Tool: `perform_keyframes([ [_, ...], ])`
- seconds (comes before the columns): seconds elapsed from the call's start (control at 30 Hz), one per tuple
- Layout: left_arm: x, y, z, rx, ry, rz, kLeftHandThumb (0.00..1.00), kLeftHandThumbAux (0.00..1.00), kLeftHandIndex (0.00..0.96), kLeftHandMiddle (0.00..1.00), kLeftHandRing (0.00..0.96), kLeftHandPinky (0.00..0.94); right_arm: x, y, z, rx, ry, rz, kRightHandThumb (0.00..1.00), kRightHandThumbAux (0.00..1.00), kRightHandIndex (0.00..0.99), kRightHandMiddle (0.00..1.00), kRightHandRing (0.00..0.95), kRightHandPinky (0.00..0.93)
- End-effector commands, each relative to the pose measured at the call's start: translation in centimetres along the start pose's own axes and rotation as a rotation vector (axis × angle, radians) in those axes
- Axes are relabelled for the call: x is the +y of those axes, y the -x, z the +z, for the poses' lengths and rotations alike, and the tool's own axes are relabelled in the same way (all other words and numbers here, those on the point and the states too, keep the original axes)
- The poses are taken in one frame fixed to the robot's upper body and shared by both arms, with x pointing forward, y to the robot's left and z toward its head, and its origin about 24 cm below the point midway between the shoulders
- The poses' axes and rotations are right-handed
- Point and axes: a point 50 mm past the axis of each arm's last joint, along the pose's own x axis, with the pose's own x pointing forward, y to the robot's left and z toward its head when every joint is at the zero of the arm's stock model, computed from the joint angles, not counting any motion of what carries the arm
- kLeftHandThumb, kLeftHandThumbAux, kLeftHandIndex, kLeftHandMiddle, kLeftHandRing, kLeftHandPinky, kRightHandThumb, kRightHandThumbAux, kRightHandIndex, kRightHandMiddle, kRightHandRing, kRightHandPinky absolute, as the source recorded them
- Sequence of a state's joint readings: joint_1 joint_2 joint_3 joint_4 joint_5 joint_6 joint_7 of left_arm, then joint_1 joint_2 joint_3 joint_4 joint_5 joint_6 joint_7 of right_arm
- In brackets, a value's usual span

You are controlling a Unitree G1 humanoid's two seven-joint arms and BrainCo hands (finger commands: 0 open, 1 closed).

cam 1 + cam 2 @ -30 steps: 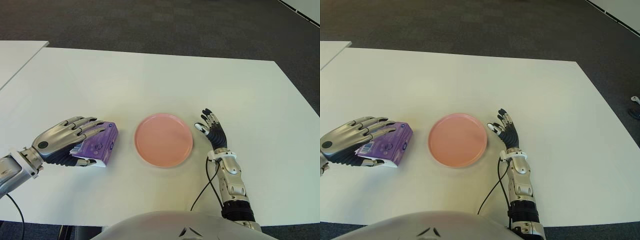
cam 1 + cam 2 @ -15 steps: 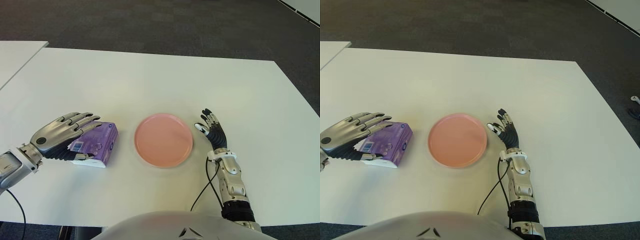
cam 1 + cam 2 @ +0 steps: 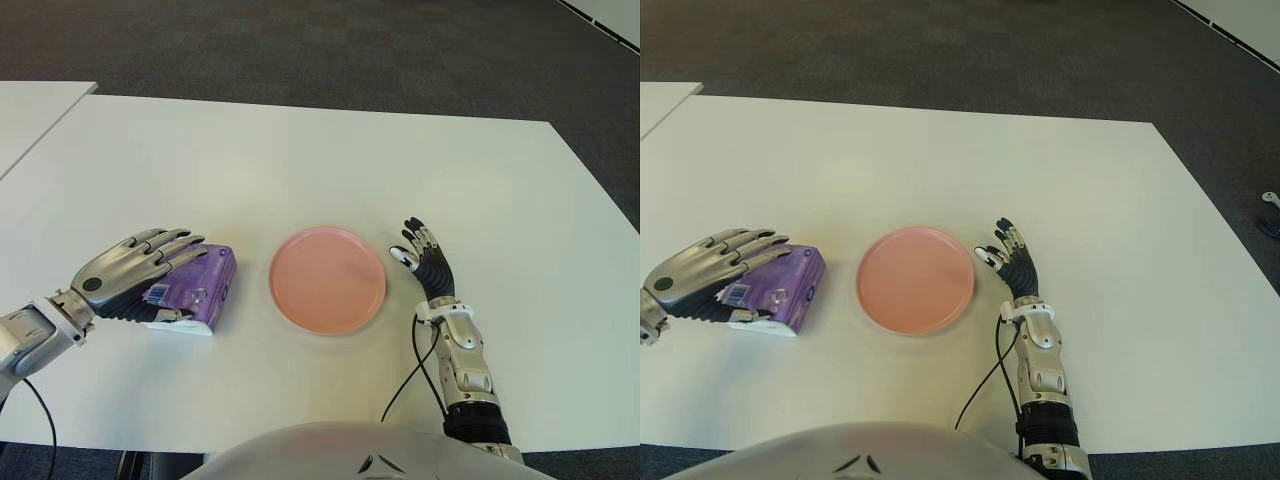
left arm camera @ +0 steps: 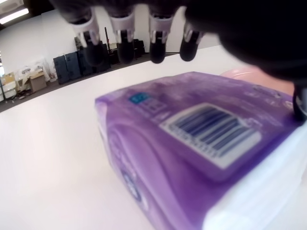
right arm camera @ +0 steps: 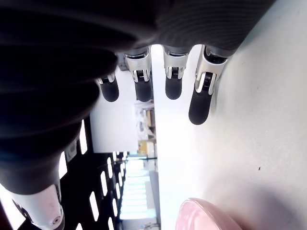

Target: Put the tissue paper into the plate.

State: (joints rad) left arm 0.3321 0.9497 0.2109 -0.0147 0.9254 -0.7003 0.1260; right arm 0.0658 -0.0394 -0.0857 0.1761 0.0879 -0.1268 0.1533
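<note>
Left hand (image 3: 128, 277) has shifted slightly toward the plate (image 3: 327, 279), fingers open over the tissue pack (image 3: 192, 290) lying left of it; right hand (image 3: 426, 262) open just right.

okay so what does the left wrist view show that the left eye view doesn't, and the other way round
Only the left wrist view shows the barcode label up close, with the left robot hand's fingertips held open above the pack, plus dark cases against a far wall. Only the left eye view shows the whole pink plate, empty, the right robot hand open just right of it, and the dark carpet. Both show the purple tissue pack lying on the white table, left of the plate, not yet in it.
</note>
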Motion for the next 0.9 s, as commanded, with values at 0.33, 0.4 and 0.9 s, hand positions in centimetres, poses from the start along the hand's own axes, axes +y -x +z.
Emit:
perform_keyframes([
  [0.33,-1.8,-0.1,0.2,-0.022,-0.013,-0.081,0.127,0.236,0.000,0.000,0.000,0.000,-0.2,1.5,-2.5,0.148,-0.039,-0.016,0.046,0.722,0.000,0.025,0.008,0.026],
  [0.4,-2.2,-0.1,0.3,-0.025,-0.013,-0.093,0.132,0.236,0.000,0.000,0.000,0.000,-0.2,1.5,-2.5,0.147,-0.039,-0.015,0.045,0.722,0.000,0.026,0.009,0.027],
  [0.9,-2.9,0.1,0.8,-0.067,0.019,-0.155,0.174,0.227,0.000,0.000,0.000,0.000,-0.4,1.6,-2.5,0.145,-0.023,-0.014,0.046,0.714,0.000,0.022,0.004,0.013],
])
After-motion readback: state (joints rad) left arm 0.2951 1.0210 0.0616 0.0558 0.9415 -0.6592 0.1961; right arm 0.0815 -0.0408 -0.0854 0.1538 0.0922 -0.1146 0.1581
